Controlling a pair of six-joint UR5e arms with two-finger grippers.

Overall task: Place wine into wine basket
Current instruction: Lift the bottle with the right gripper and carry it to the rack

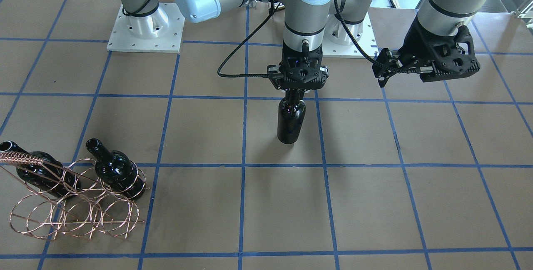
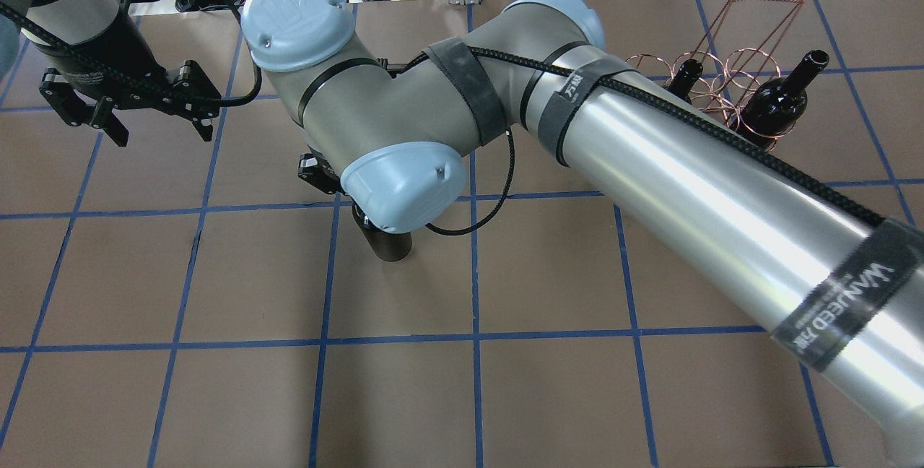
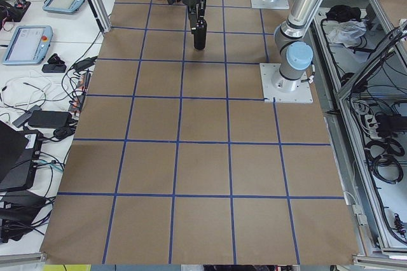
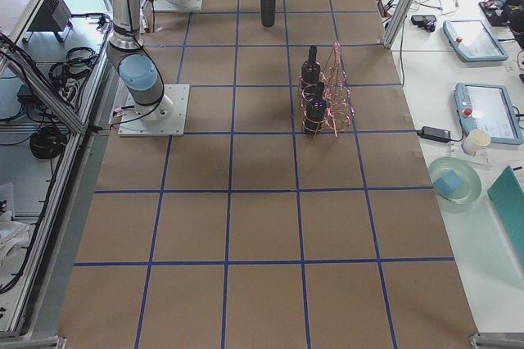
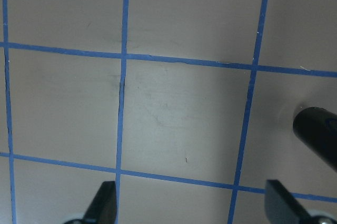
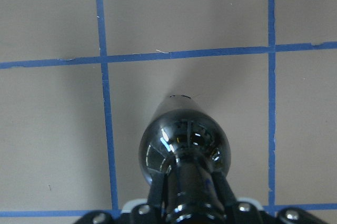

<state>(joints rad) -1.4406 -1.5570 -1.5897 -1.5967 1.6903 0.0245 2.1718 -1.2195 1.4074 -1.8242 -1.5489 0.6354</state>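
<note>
My right gripper is shut on the neck of a glossy black wine bottle and holds it upright at the table's middle. I cannot tell whether its base touches the table. The right wrist view shows the bottle from above, with the fingers clasped on its neck. The copper wire wine basket stands far off to my right and holds two look-alike bottles. My left gripper is open and empty, hovering beside the held bottle.
The table is brown with blue tape grid lines. The two arm base plates sit on the robot's side of the table. In the overhead view my right forearm hides part of the basket. Tablets and cables lie on side benches beyond the table.
</note>
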